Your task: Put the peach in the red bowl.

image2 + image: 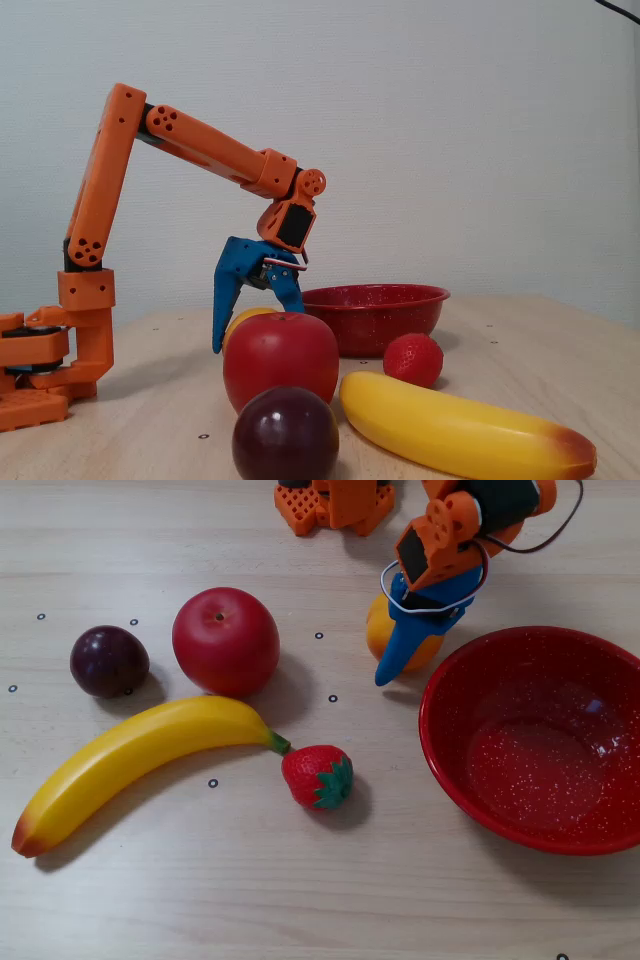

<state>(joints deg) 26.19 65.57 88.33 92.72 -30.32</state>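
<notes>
1. Gripper [400, 658], upper centre of the overhead view, straddles the peach [380, 630] with jaws spread; I see no grip yet.
2. Risk: closing off-centre may roll it against the red bowl [455, 770] just right.

a hobby or lab robot bench, by the look of it: a pale wood-grain table [150, 900] dotted with small printed ring marks [213, 783], a plain white wall [450, 120] behind, and an orange printed arm [200, 145] fixed at the table's edge. toy fruit such as a banana [130, 755] lies set out like test props.
</notes>
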